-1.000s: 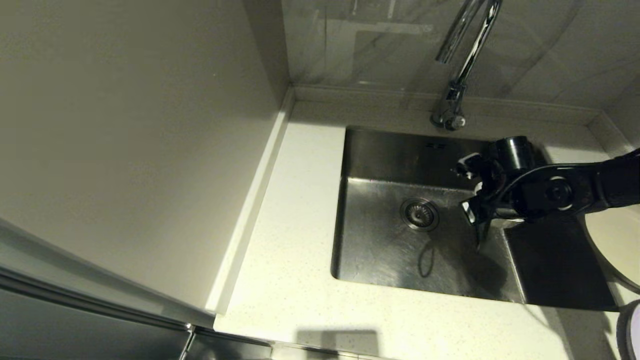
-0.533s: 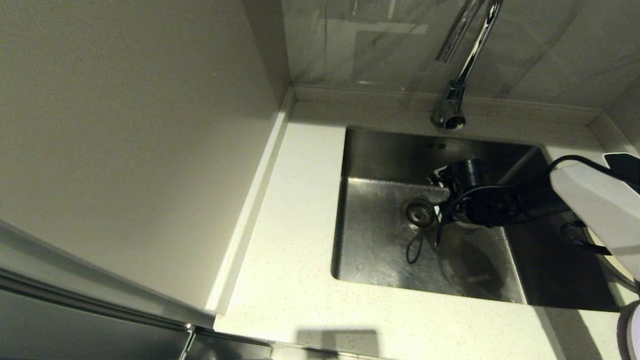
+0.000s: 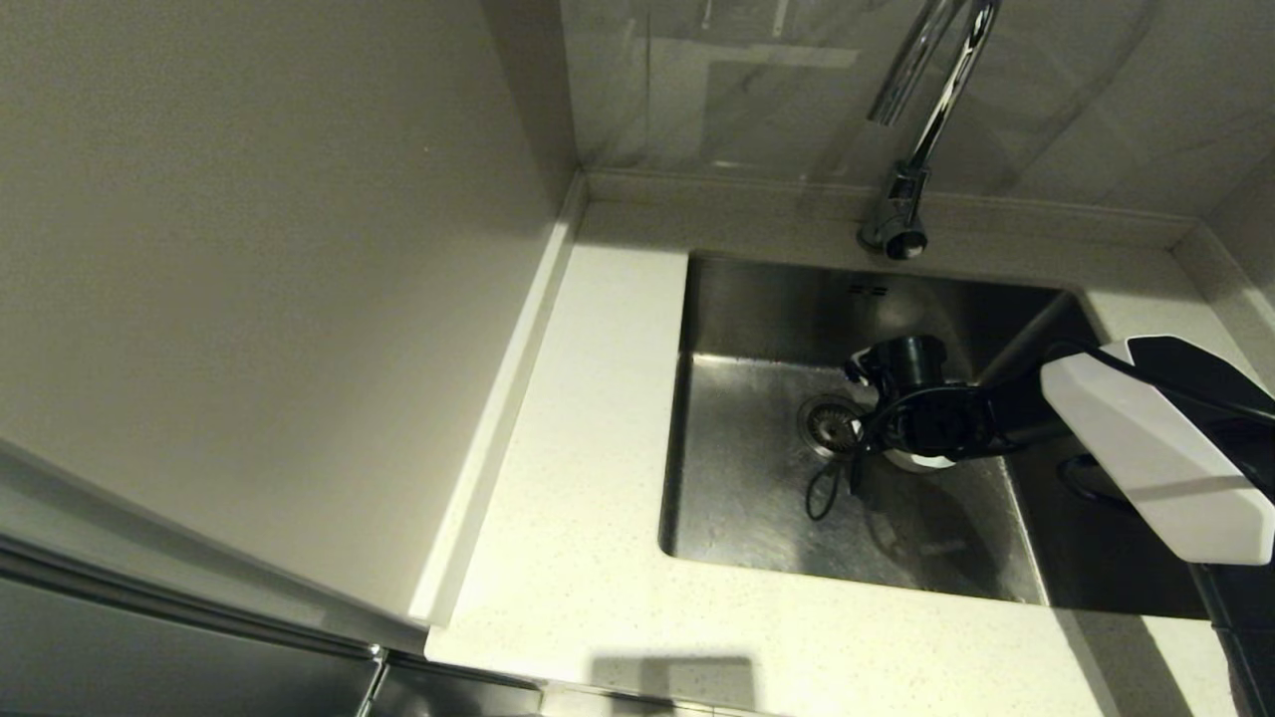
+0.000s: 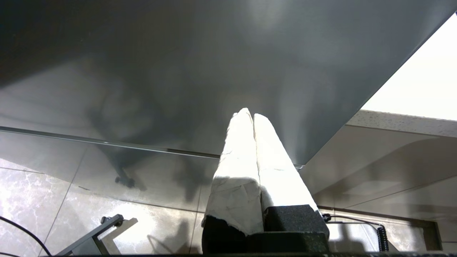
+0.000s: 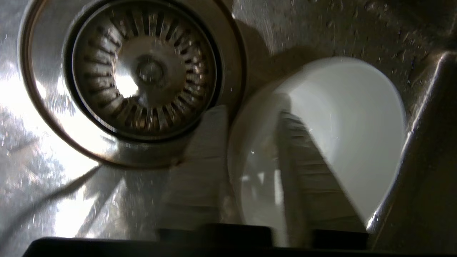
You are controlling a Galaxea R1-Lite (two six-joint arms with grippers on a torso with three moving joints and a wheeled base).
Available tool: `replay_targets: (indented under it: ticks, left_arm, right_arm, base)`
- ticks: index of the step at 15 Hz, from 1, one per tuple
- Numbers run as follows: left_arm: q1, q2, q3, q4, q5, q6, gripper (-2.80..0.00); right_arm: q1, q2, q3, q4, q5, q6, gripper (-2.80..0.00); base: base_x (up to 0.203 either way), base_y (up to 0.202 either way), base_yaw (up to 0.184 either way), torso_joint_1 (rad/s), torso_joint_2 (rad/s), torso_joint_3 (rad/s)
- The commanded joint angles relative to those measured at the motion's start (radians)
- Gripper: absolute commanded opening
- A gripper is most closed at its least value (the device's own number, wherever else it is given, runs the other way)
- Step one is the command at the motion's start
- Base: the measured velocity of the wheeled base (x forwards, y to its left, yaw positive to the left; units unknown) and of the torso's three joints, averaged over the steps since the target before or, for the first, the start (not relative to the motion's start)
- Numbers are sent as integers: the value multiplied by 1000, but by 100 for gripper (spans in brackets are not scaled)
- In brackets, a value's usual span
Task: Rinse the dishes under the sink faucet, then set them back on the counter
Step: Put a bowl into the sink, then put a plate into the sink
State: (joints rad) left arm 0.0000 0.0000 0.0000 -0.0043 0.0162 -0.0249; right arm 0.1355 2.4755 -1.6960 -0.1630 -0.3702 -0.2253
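Observation:
My right gripper (image 3: 901, 443) is low inside the steel sink (image 3: 757, 518), just right of the round drain strainer (image 3: 827, 423). It is shut on the rim of the small white bowl (image 5: 350, 117), with one finger (image 5: 200, 157) outside the wall and the other inside. From the head view only a sliver of the bowl (image 3: 921, 461) shows under the wrist. The chrome faucet (image 3: 921, 119) rises behind the basin, with no water visible. The cream and lavender plates are hidden behind my right arm. My left gripper (image 4: 251, 114) is parked below the counter edge, shut and empty.
The speckled counter (image 3: 588, 418) runs left and in front of the sink, with a raised back edge and a wall panel on the left. Two overflow slots (image 3: 870, 291) mark the sink's back wall. My white right forearm (image 3: 1155, 448) crosses the sink's right side.
My right arm has swung left from the sink's right side and dropped lower into the basin, ending beside the drain strainer. The left arm has not moved.

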Motion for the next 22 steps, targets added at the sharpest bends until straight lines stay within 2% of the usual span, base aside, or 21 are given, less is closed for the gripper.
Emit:
replay_targets:
  ticks: [1,6,11,12,17,20,22]
  left_arm:
    - [0,-3,0,0,1,-1,-280]
    - [0,-3,0,0,1,-1,-280]
    - [0,-3,0,0,1,-1,-280]
    - [0,-3,0,0,1,-1,-280]
    - [0,-3,0,0,1,-1,-280]
    - [0,-3,0,0,1,-1,-280]
    - [0,-3,0,0,1,0,-280]
  right_arm:
    - [-1,29,-33,-1,-7,-2,0]
    - [-7,-92,-19,11,-7,-2,0]
    - [-5,-408,51,234,12,25,0]
    - [-5,-470,71,290,19,42,-280]
    - [-33,-706,98,523,34,67,-280]
    - [-124,-815,137,689,66,70,-280]
    - [-184,-875,216,704,119,75,-280]
  base:
    - [0,0,0,0,0,0]
    - [0,0,0,0,0,0]
    - [0,0,0,0,0,0]
    - [0,0,0,0,0,0]
    - [0,0,0,0,0,0]
    - [0,0,0,0,0,0]
    - [0,0,0,0,0,0]
